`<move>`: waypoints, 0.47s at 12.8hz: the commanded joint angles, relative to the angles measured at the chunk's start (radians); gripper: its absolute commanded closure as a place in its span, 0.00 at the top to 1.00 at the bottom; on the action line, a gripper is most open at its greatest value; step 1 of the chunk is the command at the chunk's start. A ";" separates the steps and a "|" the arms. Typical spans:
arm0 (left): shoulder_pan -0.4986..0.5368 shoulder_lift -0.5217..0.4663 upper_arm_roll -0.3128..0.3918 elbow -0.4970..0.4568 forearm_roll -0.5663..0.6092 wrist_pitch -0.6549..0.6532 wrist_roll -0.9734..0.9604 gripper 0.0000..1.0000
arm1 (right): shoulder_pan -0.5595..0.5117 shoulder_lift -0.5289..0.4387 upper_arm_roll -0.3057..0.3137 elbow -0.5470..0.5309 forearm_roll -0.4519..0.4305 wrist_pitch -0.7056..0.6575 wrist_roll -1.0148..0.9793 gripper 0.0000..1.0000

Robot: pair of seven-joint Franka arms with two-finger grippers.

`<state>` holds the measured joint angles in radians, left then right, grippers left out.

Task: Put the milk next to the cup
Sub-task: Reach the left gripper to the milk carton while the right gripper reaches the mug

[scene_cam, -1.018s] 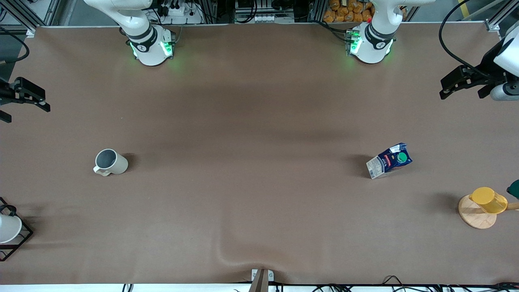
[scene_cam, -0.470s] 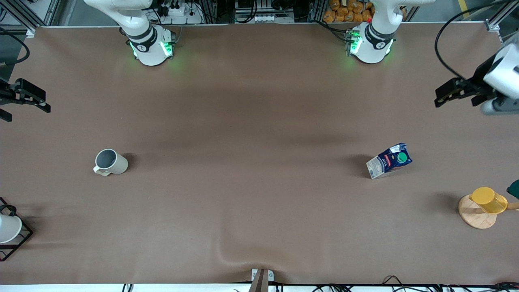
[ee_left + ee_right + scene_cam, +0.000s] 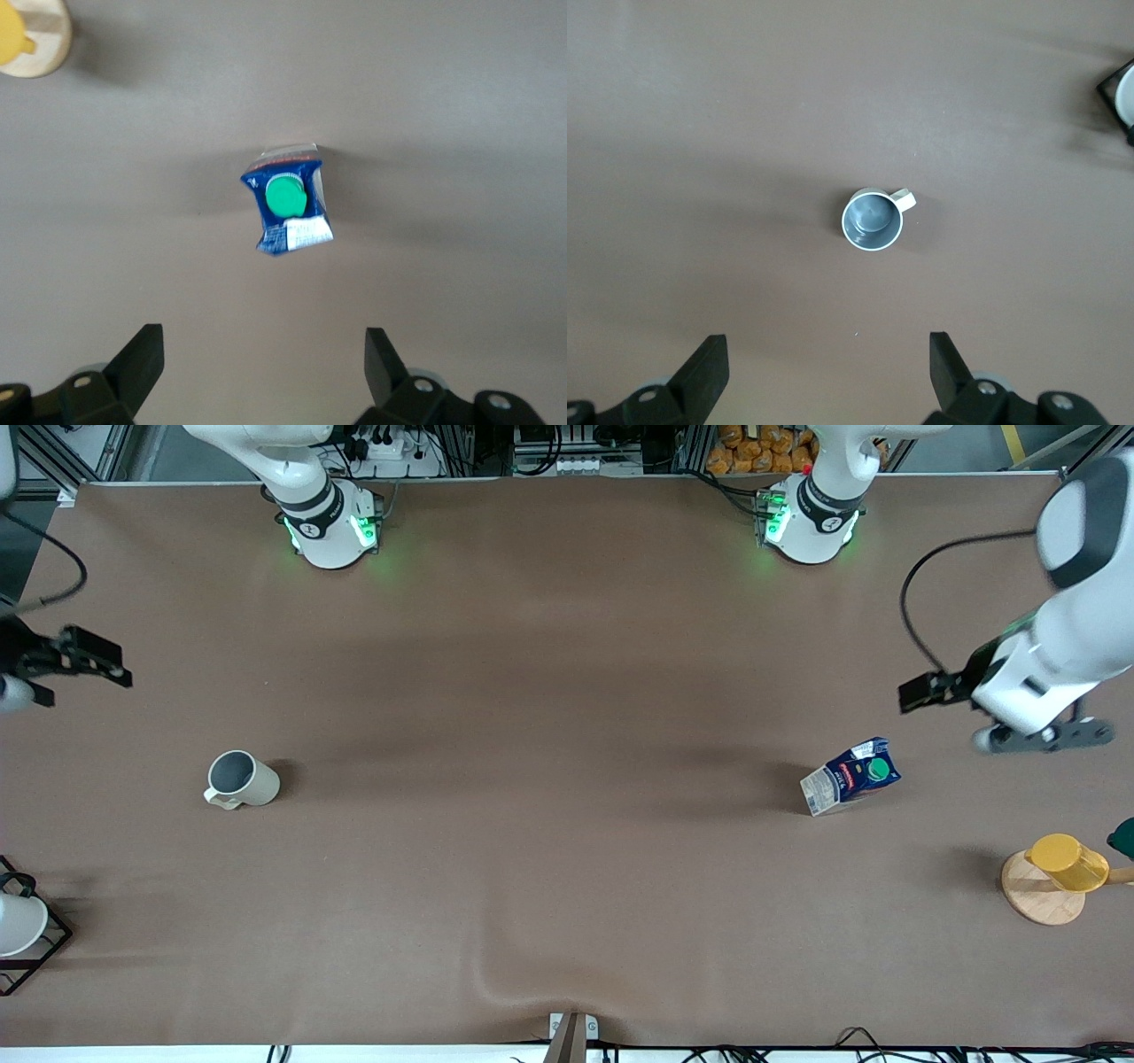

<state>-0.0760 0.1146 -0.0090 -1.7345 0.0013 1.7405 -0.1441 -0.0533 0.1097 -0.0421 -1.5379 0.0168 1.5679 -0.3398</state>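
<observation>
Brown matte cloth covers the table [image 3: 567, 646]; starting at the right arm's end, I see my right gripper [image 3: 89, 662] in the air over bare cloth, fingers spread wide and empty, with the beige-cream ceramic cup [image 3: 241, 779] upright on the cloth, grey inside. Toward the left arm's end stands the milk [image 3: 850, 776], a dark blue gable-top carton with a round green cap and red label band whose writing I cannot read. My left gripper [image 3: 921, 691] hangs over the cloth just beside it, fingers wide apart, holding nothing.
</observation>
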 commanded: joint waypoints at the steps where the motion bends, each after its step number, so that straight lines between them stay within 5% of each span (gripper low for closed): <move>1: 0.005 -0.018 -0.002 -0.120 -0.018 0.111 -0.015 1.00 | -0.032 0.079 -0.002 0.030 -0.002 0.000 0.007 1.00; 6: 0.007 0.054 -0.002 -0.116 -0.024 0.183 -0.136 1.00 | -0.086 0.162 -0.001 0.030 0.005 0.089 0.011 1.00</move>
<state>-0.0729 0.1534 -0.0076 -1.8483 0.0012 1.8924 -0.2103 -0.1177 0.2377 -0.0524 -1.5361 0.0176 1.6482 -0.3398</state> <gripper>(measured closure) 0.000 0.000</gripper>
